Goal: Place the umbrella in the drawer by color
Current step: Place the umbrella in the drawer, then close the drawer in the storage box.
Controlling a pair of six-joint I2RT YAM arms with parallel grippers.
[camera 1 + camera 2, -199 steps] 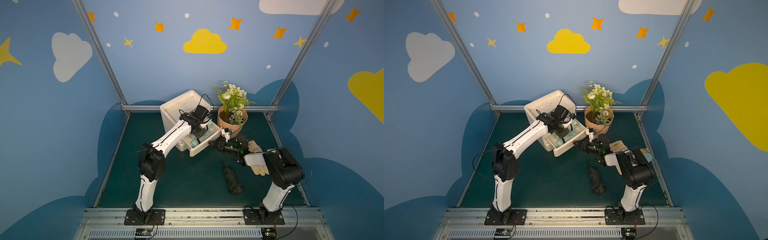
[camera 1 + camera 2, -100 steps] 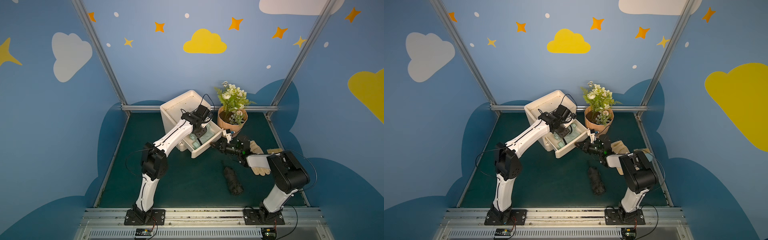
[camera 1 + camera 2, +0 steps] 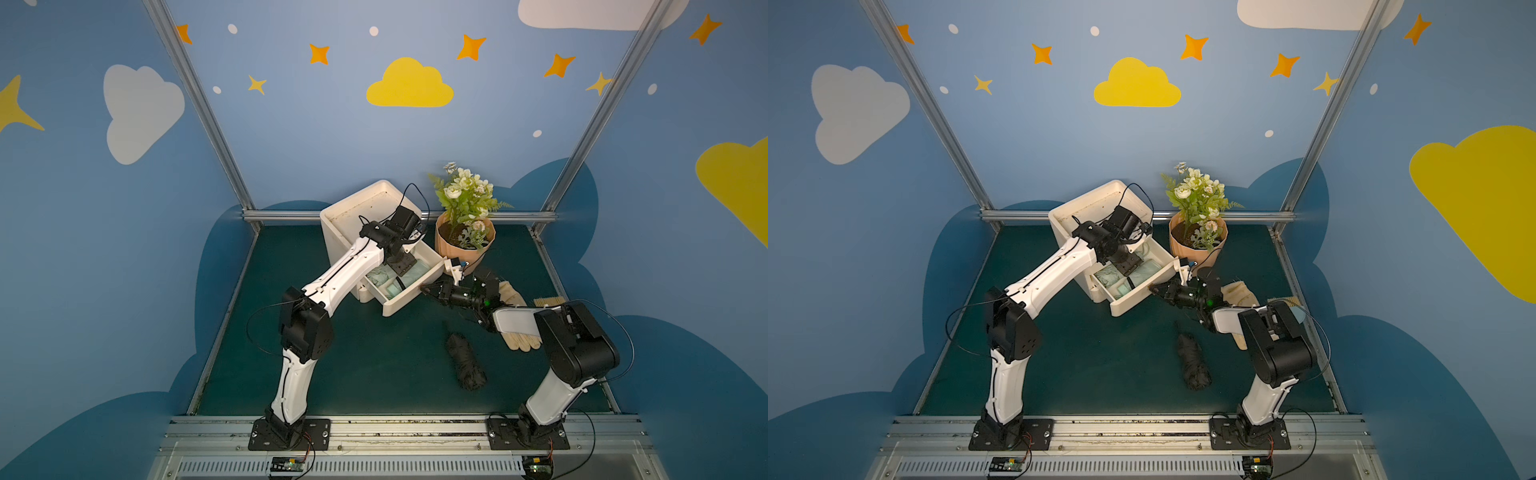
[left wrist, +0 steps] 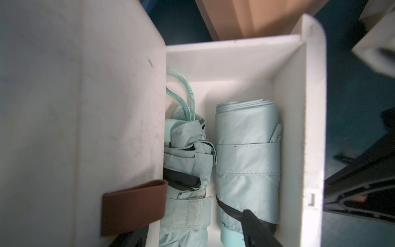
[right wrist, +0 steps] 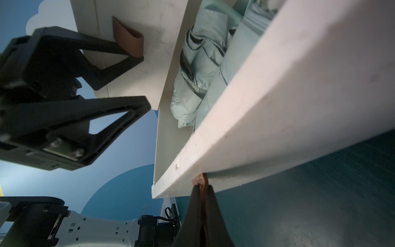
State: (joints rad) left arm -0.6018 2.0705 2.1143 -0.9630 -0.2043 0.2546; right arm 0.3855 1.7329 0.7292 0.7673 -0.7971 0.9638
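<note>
Right pincer (image 3: 424, 288) grips the tab (image 5: 199, 180), holding the drawer (image 3: 411, 291) out; left pincer (image 5: 143, 82) hangs open over two mint umbrellas (image 4: 245, 149).

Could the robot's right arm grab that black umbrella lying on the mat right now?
Not at once, probably: the right gripper is shut on the drawer's brown tab. The black umbrella lies uncovered near that arm, so after letting go, likely yes.

Potted plant (image 3: 462, 232) stands near a beige glove (image 3: 511, 296).
</note>
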